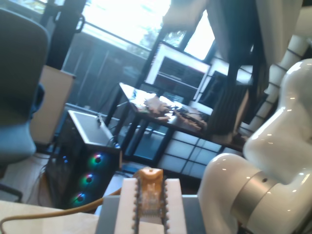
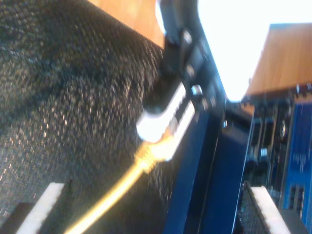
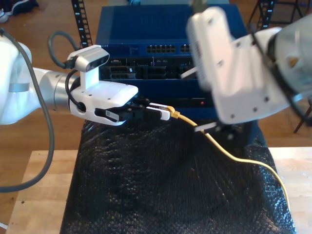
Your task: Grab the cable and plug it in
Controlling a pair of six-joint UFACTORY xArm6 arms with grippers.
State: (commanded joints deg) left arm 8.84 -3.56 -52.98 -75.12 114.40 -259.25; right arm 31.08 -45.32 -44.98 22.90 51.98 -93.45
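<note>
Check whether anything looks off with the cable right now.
Yes. The plug, pinched in my first gripper, lies sideways along the front of the blue switch rather than pointing at its ports. The cable droops across the black mesh, past my open second gripper.

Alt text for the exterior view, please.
My first gripper, at the exterior view's left, holds the plug of the yellow cable in front of a blue rack. The cable trails across a black mat, passing my second gripper at that view's right.
</note>
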